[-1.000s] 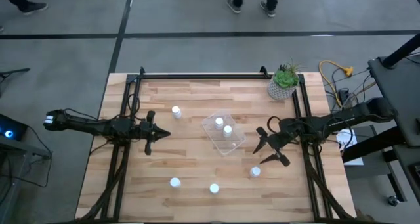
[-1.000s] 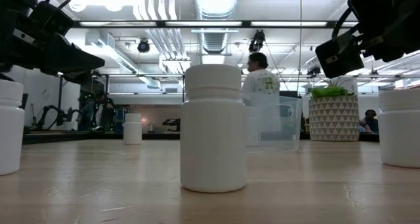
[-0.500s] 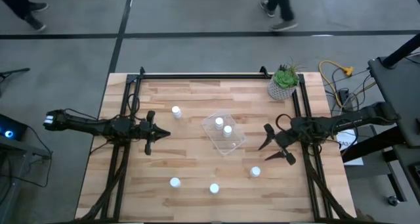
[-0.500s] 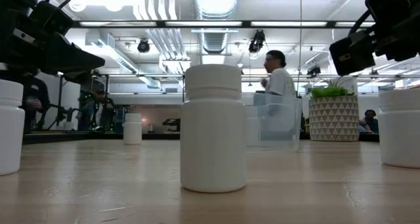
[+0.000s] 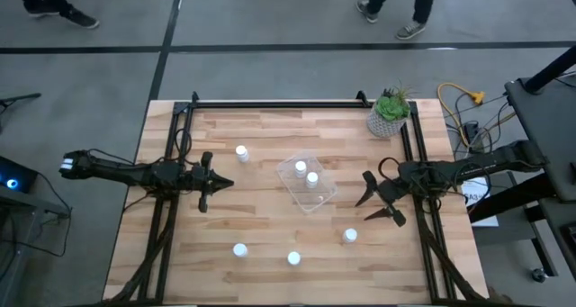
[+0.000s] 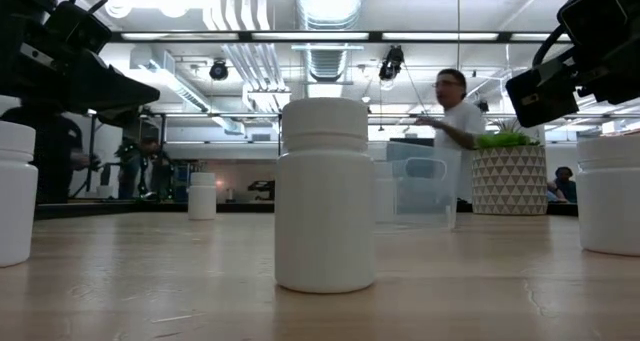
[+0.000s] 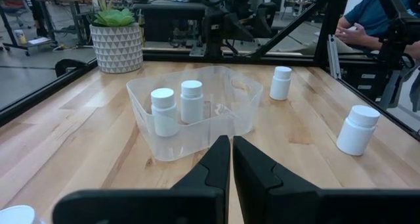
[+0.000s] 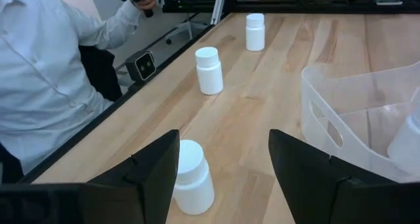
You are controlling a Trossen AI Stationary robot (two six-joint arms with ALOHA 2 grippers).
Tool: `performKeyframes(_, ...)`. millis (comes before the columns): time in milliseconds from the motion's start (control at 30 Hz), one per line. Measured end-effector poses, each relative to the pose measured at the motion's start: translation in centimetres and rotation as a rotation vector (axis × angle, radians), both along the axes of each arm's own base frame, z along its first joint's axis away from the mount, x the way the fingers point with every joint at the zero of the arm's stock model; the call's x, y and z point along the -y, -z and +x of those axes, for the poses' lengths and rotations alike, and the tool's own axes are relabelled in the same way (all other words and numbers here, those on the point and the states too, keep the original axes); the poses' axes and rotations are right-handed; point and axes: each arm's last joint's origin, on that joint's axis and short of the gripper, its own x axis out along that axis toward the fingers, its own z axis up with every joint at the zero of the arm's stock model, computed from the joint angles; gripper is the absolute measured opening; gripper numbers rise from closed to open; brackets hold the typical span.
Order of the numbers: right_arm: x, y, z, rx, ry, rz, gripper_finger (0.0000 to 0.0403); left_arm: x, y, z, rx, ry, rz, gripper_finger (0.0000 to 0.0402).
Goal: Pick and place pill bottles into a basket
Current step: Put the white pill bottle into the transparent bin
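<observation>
In the high view the basket point(image 5: 307, 183) sits mid-frame on the tabletop point(image 5: 270, 226), turned at an angle, with two bottles point(image 5: 306, 174) standing inside it. Four more stand loose: one at upper left of the basket point(image 5: 241, 152), two along the lower edge point(image 5: 239, 249) point(image 5: 293, 258), and one at lower right point(image 5: 350, 236).

The right pincer point(image 5: 376, 203) hovers right of the basket with its fingers spread wide and empty, well above the table, pointing nearly level and not lined up over the lower-right bottle; its wrist view shows that bottle point(image 8: 191, 186) between the fingers. The left pincer point(image 5: 214, 183) waits left of centre, fingers pressed together, pointed at the basket.

The basket's far end is cut off in the right wrist view. People point(image 5: 396, 5) pass on the floor beyond the tabletop, cropped at the top edge.
</observation>
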Motion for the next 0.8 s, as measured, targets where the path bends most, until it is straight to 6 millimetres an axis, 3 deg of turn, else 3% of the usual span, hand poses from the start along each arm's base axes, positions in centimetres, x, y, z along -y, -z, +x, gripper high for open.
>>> performKeyframes(567,0.0,-0.19,0.07,0.024,0.002,-0.003,0.0224,0.0,-0.02,0.0,0.002,0.0,0.001,0.0)
performKeyframes(800,0.49,-0.24,0.31,0.011,0.197,0.008,0.0224,0.0,-0.18,0.03,0.019,0.0,-0.002,0.0)
